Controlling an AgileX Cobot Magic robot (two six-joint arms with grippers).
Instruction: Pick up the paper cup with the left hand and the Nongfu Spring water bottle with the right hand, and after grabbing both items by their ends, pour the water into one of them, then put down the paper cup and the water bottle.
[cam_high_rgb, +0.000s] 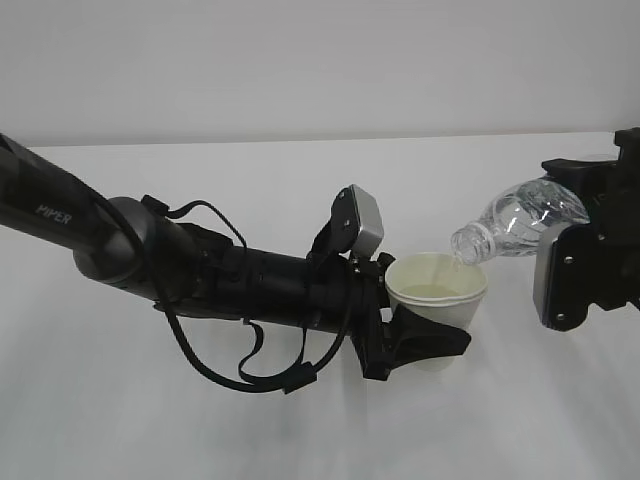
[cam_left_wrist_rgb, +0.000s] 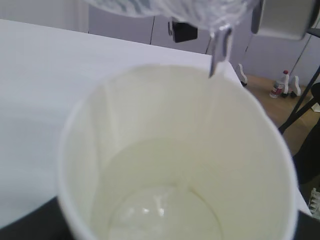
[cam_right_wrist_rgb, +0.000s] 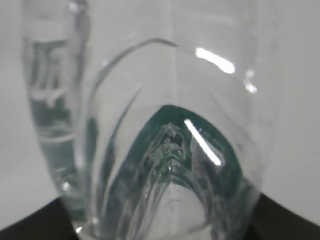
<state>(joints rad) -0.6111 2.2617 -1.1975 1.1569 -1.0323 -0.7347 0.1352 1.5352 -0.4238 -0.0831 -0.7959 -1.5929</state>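
Above the tabletop (cam_high_rgb: 300, 440), the left pincer (cam_high_rgb: 425, 340) clasps the upright paper cup (cam_high_rgb: 436, 290) while the right pincer (cam_high_rgb: 585, 235) grips the Nongfu Spring water bottle (cam_high_rgb: 515, 222) by its base, neck tilted leftward and down over the rim, water (cam_left_wrist_rgb: 218, 55) trickling in.

Tilted clear bottle (cam_high_rgb: 518, 222) w/ mouth over upright white cup (cam_high_rgb: 437, 292)

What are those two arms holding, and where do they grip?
Left tool grips the cup low on its side; right tool holds the tilted bottle by its base end.
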